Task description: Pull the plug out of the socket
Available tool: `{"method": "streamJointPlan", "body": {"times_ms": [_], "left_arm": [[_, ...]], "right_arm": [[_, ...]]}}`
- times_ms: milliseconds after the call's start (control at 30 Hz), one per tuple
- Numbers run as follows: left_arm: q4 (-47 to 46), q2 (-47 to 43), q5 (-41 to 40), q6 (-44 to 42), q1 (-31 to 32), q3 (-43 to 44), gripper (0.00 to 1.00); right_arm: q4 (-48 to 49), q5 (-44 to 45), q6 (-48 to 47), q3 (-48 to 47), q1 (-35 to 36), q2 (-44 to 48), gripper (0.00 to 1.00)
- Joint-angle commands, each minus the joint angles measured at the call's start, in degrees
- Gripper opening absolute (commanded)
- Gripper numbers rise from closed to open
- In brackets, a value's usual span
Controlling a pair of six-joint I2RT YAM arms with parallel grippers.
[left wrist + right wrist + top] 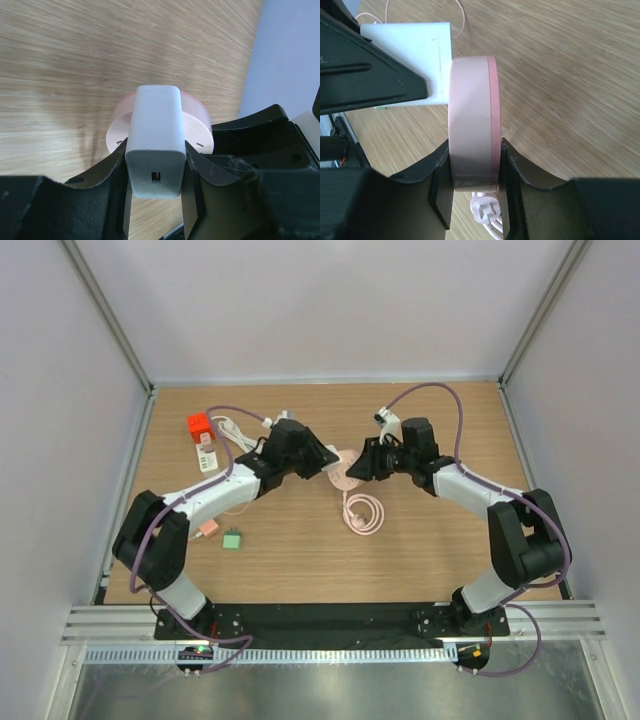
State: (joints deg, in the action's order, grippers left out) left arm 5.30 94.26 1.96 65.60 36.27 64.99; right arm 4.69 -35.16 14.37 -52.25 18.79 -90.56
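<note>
- while the left gripper (156,172) is clamped on the white plug (154,135) and the right gripper (472,187) pinches the pink socket (470,120), plug sits seated in socket, between the arms.
- risk: off-axis pull, smooth plug sides slip through the pads.
- risk: narrow rim hold, socket twists free; coiled cord (362,512) may drag.

Plug (154,145) seen as white, socket (471,125) as pale pink w/ darker pink band; table (300,570) light wood-grain, cable (363,512) pink.
</note>
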Motion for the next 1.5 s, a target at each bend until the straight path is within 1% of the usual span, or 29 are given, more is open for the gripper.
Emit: {"method": "streamJointPlan", "body": {"times_ms": [0, 167, 333, 367, 433, 467, 567, 600, 667, 700, 733, 767, 833, 867, 967, 1067, 1133, 1167, 1200, 1233, 1267, 1300, 1333, 1400, 1433, 1467], "left_arm": [[-0.12, -6.79, -3.44, 0.31, 0.55, -2.32, 0.00], [1.73, -10.76, -5.29, 1.11, 0.47, -5.31, 0.00], [1.82, -12.95, -3.37, -1.35, 0.47, -6.54, 0.00], [1.38, -13.13, -2.49, -2.31, 0.47, -6.72, 0.00], [-2.29, -13.92, 2.24, -5.55, 0.20, -8.82, 0.00], [-7.10, -14.80, 3.83, -6.10, 0.03, -9.87, 0.00], [-11.61, -15.33, 9.89, -5.75, -1.64, -12.87, 0.00], [-11.80, -15.33, 12.43, -5.58, -1.99, -13.13, 0.00], [-11.54, -15.42, 13.60, -5.31, -2.87, -13.22, 0.00], [-9.71, -15.51, 13.43, -5.14, -3.05, -12.96, 0.00], [-7.78, -15.60, 11.08, -4.96, -3.14, -12.09, 0.00], [-2.02, -15.94, 9.14, -3.91, -3.14, -11.39, 0.00], [3.73, -16.21, 5.10, -2.94, -3.14, -9.89, 0.00], [8.02, -16.30, 2.20, -2.33, -3.14, -8.75, 0.00], [12.96, -16.65, -0.98, -1.45, -3.14, -7.52, 0.00], [15.26, -16.74, -0.47, -1.09, -3.14, -6.90, 0.00], [14.66, -17.18, 1.37, -2.67, -3.14, -6.98, 0.00], [11.69, -17.44, 2.95, -3.63, -3.14, -7.42, 0.00], [9.31, -17.96, 8.19, -4.77, -3.48, -9.08, 0.00], [2.24, -18.93, 11.46, -7.13, -3.66, -10.31, 0.00], [-2.09, -19.54, 14.80, -7.68, -4.10, -11.63, 0.00], [-5.01, -19.99, 19.96, -7.42, -4.54, -14.51, 0.00], [-7.91, -20.34, 20.63, -6.55, -5.41, -15.15, 0.00], [-5.58, -21.13, 19.76, -7.33, -6.03, -14.90, 0.00], [-2.78, -21.31, 16.79, -8.12, -6.12, -13.68, 0.00], [2.12, -21.74, 15.11, -9.78, -6.13, -13.14, 0.00]], "right_arm": [[1.82, 16.06, 0.22, -2.60, -0.68, 3.46, 0.01], [1.47, 18.54, 0.48, -2.59, -0.68, 3.82, 0.01], [1.11, 19.95, 0.40, -2.77, -0.68, 3.64, 0.01], [1.11, 20.04, 0.39, -2.68, -0.68, 3.64, 0.01], [1.11, 20.30, 0.39, -2.77, -0.68, 3.73, 0.01], [1.11, 20.30, 0.31, -2.68, -0.68, 3.73, 0.01], [1.02, 20.13, 0.39, -2.86, -0.68, 3.55, 0.01], [0.94, 20.04, 0.39, -2.86, -0.68, 3.47, 0.01], [0.94, 20.04, 0.31, -2.86, -0.68, 3.46, 0.01], [0.94, 20.21, 0.22, -2.86, -0.68, 3.46, 0.01], [0.94, 20.30, 0.31, -2.86, -0.68, 3.46, 0.01], [0.94, 20.30, 0.22, -2.86, -0.68, 3.46, 0.01], [0.94, 20.74, 0.31, -2.95, -0.68, 3.38, 0.01], [0.85, 20.92, 0.31, -2.95, -0.68, 3.38, 0.01], [0.76, 21.71, 0.22, -2.95, -0.68, 3.20, 0.01], [0.59, 22.59, -0.22, -3.03, -0.68, 2.94, 0.01], [0.50, 22.76, -0.31, -3.21, -0.68, 2.76, 0.01], [0.41, 22.76, -0.40, -3.21, -0.68, 2.67, 0.01], [0.41, 22.68, -0.40, -3.21, -0.68, 2.50, 0.01], [0.32, 22.59, -0.40, -3.21, -0.68, 2.41, 0.01], [0.32, 22.59, -0.48, -3.21, -0.68, 2.41, 0.01], [0.32, 22.59, -0.40, -3.30, -0.68, 2.41, 0.01], [0.32, 22.50, -0.48, -3.30, -0.77, 2.41, 0.01], [0.41, 22.06, -0.48, -3.30, -0.68, 2.50, 0.01], [0.50, 21.80, -0.40, -3.30, -0.68, 2.50, 0.01], [0.50, 21.71, -0.40, -3.21, -0.68, 2.58, 0.01]]}}
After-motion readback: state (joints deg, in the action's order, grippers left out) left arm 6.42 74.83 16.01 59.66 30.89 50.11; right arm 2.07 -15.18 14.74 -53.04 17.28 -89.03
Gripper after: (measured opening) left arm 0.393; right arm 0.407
